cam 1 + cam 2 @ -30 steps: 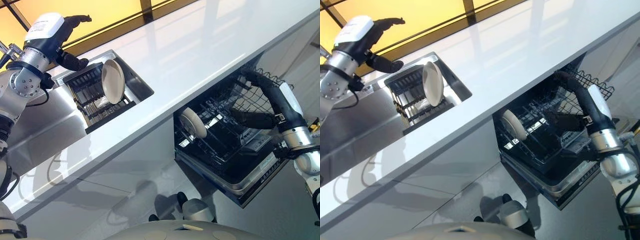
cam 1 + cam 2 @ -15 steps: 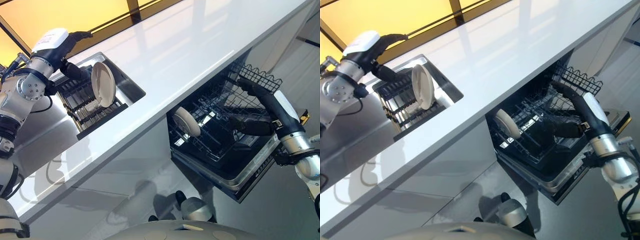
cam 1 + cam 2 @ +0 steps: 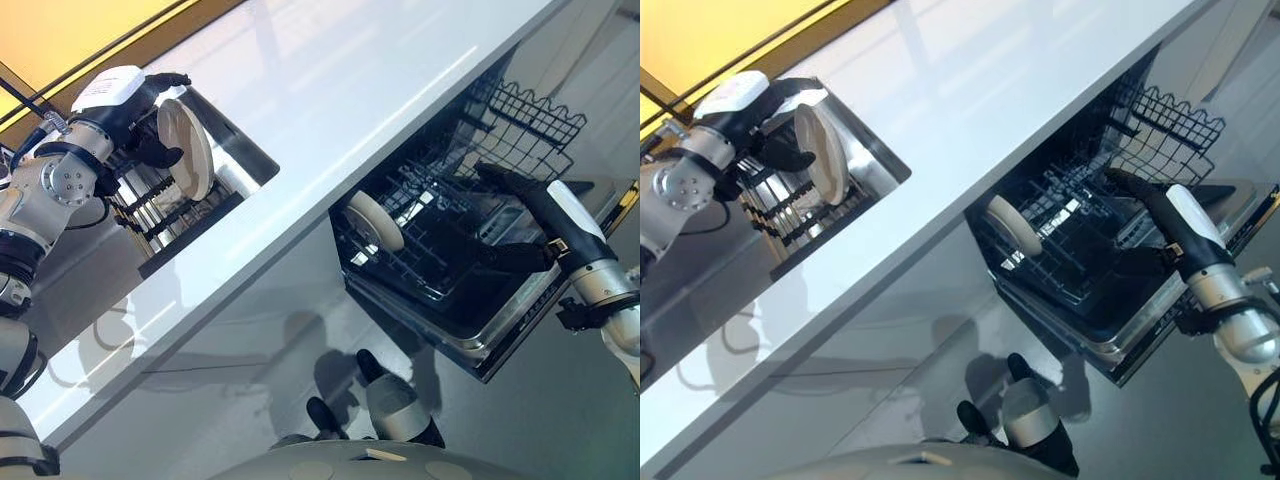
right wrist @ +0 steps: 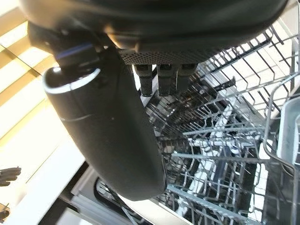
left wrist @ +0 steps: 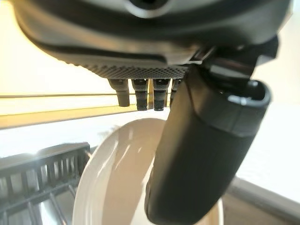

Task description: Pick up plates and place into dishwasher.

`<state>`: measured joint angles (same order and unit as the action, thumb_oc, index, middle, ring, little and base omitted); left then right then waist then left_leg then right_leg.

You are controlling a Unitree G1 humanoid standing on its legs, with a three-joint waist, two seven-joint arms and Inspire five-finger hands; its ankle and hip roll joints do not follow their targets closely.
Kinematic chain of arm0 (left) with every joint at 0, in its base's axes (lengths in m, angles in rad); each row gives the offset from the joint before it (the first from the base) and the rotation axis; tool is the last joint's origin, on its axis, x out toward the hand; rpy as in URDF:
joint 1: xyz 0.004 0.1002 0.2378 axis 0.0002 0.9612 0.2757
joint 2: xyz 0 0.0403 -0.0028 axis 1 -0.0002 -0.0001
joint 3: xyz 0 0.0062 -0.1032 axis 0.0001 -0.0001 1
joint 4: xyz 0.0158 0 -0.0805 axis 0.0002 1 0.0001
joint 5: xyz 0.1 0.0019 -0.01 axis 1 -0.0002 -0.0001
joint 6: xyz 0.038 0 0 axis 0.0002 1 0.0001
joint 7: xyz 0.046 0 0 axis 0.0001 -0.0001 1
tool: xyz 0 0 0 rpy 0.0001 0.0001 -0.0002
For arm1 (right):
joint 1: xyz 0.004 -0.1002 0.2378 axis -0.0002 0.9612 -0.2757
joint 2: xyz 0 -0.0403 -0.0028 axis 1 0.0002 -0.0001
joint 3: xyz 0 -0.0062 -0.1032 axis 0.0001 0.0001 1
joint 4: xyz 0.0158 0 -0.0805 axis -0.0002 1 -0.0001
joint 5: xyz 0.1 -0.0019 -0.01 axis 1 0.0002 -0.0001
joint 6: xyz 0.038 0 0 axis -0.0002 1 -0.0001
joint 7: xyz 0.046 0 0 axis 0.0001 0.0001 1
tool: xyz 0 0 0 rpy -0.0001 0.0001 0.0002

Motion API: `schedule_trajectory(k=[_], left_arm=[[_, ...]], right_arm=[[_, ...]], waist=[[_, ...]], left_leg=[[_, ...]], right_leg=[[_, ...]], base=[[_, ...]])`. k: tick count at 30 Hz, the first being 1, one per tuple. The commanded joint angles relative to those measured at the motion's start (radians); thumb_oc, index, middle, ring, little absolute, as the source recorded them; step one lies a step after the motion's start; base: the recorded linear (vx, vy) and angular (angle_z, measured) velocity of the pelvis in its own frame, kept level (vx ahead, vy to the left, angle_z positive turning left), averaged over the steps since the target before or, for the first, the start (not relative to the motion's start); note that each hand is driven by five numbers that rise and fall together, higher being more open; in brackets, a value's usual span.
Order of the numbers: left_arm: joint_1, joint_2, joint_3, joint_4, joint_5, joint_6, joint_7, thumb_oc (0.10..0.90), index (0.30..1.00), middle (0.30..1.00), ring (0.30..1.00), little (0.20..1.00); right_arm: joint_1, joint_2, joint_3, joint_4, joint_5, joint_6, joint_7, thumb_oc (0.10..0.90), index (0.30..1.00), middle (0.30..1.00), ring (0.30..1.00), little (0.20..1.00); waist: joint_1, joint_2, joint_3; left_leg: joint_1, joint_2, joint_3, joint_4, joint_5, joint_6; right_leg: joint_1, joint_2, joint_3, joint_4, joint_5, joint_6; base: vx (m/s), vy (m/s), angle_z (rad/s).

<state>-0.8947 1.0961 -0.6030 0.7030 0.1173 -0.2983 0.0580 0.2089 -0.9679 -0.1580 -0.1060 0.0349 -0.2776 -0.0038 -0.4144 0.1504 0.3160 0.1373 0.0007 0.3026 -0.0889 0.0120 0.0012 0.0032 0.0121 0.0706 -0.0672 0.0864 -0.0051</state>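
The right hand (image 3: 520,195) hangs over the pulled-out dishwasher rack (image 3: 440,250) with fingers relaxed and empty; a plate (image 3: 374,220) stands on edge in the rack's front corner. Farther off, the left hand (image 3: 150,120) is open around a second plate (image 3: 187,147), thumb before its face and fingers behind its rim. This plate is upright on edge over the drying rack (image 3: 165,205) in the sink (image 3: 235,150), face toward the counter (image 3: 350,70).

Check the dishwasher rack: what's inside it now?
One white plate stands on edge at the near-left end of the dishwasher rack. The right hand hangs over the rack, empty. Dark wire tines elsewhere; the rack's floor under the hand is visible.
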Motion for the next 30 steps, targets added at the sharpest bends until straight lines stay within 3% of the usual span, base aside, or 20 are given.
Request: schedule_trajectory(k=[1, 24, 25, 26, 30], left_arm=[[-0.139, 0.024, 0.044, 0.037, -0.029, 0.023, 0.092, 0.800, 0.900, 0.900, 0.900, 0.900], [-0.088, 0.050, 0.061, 0.069, 0.028, 0.046, 0.069, 0.800, 0.900, 0.900, 0.900, 0.900], [-0.085, 0.053, 0.063, 0.068, 0.026, 0.045, 0.064, 0.424, 0.578, 0.578, 0.578, 0.524], [-0.081, 0.056, 0.066, 0.064, 0.029, 0.044, 0.062, 0.100, 0.300, 0.300, 0.300, 0.200], [-0.080, 0.065, 0.069, 0.058, 0.027, 0.047, 0.053, 0.100, 0.300, 0.300, 0.300, 0.200]], right_arm=[[-0.112, -0.062, -0.096, -0.085, 0.013, -0.061, -0.065, 0.800, 0.900, 0.900, 0.900, 0.900], [-0.116, -0.091, -0.098, -0.067, -0.002, -0.078, -0.079, 0.800, 0.900, 0.900, 0.900, 0.900], [-0.114, -0.092, -0.099, -0.068, -0.004, -0.078, -0.078, 0.800, 0.900, 0.900, 0.900, 0.900], [-0.113, -0.093, -0.100, -0.069, -0.004, -0.077, -0.078, 0.800, 0.900, 0.900, 0.900, 0.900], [-0.109, -0.095, -0.102, -0.071, -0.005, -0.081, -0.077, 0.800, 0.900, 0.900, 0.900, 0.900]], waist=[[0.022, -0.041, -0.063], [0.029, -0.044, -0.010], [0.030, -0.043, -0.011], [0.031, -0.042, -0.012], [0.034, -0.038, -0.014]], left_leg=[[-0.040, -0.038, 0.010, 0.042, -0.058, 0.009], [-0.067, -0.032, 0.008, 0.068, -0.049, -0.003], [-0.065, -0.032, 0.007, 0.068, -0.048, -0.003], [-0.064, -0.033, 0.007, 0.068, -0.048, -0.003], [-0.060, -0.034, 0.007, 0.067, -0.048, -0.004]], right_leg=[[-0.063, -0.009, -0.035, 0.102, -0.074, 0.137], [-0.061, -0.018, -0.059, 0.092, -0.079, 0.127], [-0.059, -0.018, -0.060, 0.090, -0.078, 0.127], [-0.056, -0.018, -0.060, 0.089, -0.078, 0.127], [-0.048, -0.019, -0.064, 0.084, -0.078, 0.126]], base=[[0.00, 0.000, 0.00], [0.00, -0.001, 0.00], [0.00, 0.000, 0.00], [0.00, 0.000, 0.00], [0.00, 0.000, 0.00]])
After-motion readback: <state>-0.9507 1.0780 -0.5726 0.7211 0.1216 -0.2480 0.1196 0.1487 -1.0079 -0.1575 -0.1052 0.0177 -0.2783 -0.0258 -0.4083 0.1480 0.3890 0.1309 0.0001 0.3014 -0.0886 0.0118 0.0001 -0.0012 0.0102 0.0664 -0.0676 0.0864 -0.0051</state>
